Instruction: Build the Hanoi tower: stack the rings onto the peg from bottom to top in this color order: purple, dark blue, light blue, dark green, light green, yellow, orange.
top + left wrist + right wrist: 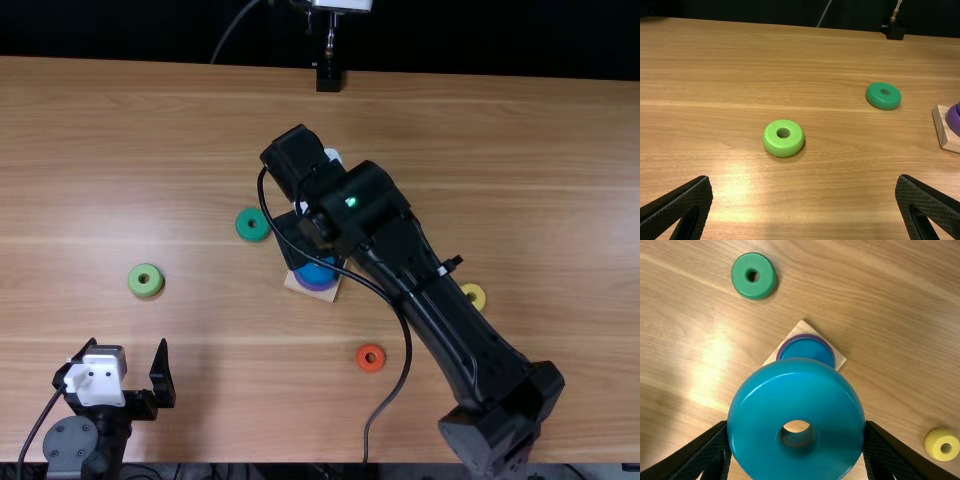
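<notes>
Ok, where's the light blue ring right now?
In the right wrist view, the light blue ring is held in the right gripper, partly covering the wooden base.

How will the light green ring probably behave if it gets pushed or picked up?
The light green ring looks stiff, its round shape undented. Lying flat on the table, it would likely slide rather than roll or tip. Its smooth, rounded side might slip if pinched off-center.

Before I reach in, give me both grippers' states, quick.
Left gripper: open, nothing between its fingers.
Right gripper: closed on the light blue ring, a finger at either side.
</notes>
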{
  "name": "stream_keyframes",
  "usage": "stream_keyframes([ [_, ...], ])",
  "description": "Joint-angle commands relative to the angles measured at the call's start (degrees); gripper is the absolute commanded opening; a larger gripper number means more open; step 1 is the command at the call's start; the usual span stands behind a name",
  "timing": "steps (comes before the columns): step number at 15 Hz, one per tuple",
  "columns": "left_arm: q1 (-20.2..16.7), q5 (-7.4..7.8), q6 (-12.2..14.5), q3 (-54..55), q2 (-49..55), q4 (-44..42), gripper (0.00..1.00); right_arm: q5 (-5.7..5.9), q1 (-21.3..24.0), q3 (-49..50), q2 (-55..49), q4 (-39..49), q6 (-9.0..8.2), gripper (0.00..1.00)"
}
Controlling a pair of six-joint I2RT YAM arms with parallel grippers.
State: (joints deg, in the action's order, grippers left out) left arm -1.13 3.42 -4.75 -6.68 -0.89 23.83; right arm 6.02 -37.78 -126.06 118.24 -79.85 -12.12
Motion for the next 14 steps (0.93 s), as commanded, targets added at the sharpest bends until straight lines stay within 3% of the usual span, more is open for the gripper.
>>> stream_keyframes([
  [1,-0.02,1.22,0.32,6.68,0.89,2.11,1.0,0.41,-0.1,-1.38,1.21,-0.26,-0.33,0.0],
  [14,-0.02,1.22,0.32,6.68,0.89,2.11,1.0,0.52,1.74,-1.56,1.21,-0.26,-0.01,0.0],
])
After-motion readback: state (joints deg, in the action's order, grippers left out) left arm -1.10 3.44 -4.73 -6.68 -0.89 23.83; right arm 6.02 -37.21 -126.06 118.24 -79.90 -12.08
